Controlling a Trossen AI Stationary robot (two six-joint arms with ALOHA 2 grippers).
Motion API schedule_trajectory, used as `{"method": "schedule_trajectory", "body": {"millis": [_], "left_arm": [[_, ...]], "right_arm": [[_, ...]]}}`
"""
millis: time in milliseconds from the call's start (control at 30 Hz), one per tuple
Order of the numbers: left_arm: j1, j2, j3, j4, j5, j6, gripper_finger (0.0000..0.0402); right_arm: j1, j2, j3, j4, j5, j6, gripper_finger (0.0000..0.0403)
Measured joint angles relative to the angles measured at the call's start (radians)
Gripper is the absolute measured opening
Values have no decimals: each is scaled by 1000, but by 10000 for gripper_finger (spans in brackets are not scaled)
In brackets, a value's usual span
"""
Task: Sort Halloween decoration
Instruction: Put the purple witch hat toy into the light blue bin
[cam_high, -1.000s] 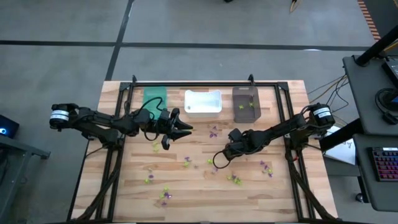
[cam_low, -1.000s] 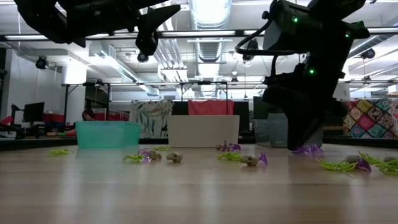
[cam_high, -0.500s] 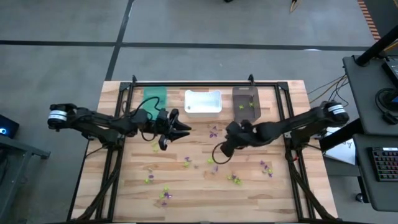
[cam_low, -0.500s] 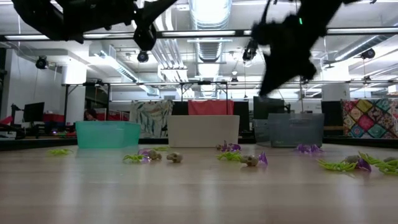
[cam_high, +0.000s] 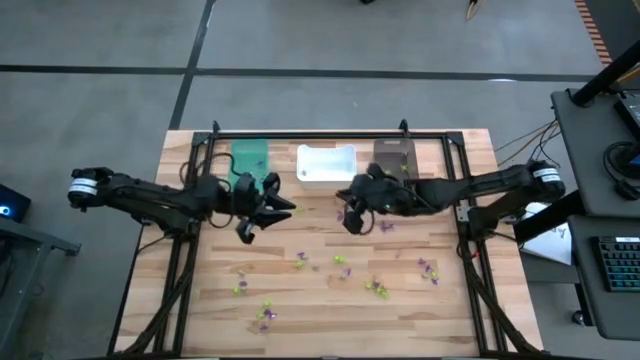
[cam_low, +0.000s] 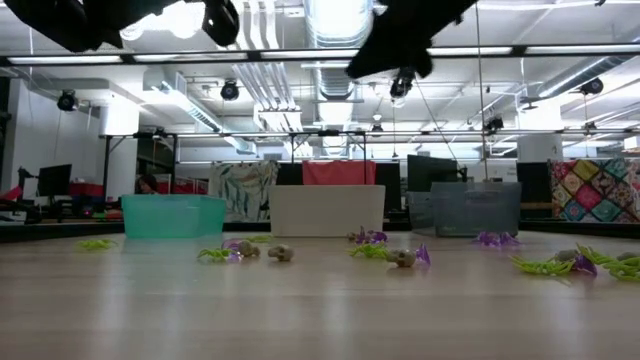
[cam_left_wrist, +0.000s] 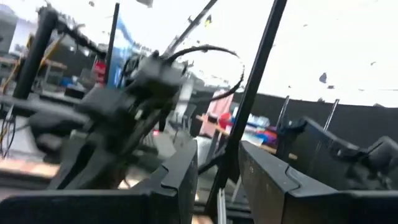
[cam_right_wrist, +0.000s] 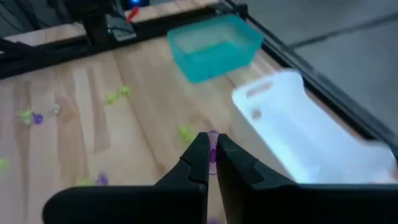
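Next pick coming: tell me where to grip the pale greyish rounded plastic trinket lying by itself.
Probably across the rounded body of the pale greyish trinket, from straight above: it sits low on the wooden table, leaving no underside to reach.

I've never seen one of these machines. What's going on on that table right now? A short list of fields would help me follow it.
Surface: wooden table
Bins at the far edge: teal bin, white bin, dark bin
Loose items: small purple, green and pale trinkets scattered on the wood
Right gripper: raised, in front of the white bin, fingers shut on a purple trinket
Left gripper: raised above the table in front of the teal bin, nothing seen between its fingers
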Motion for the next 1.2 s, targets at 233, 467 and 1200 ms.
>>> {"method": "schedule_trajectory", "body": {"millis": [233,467,1200], "left_arm": [[0,-109,-3,-9,27,33,100],[0,-194,-25,-13,27,61,100],[2,-351,-39,-158,27,128,100]], "right_arm": [[-89,122,0,287,-27,-216,9],[-173,233,-1,595,-122,-325,9],[-284,785,490,771,-341,-321,9]]}}
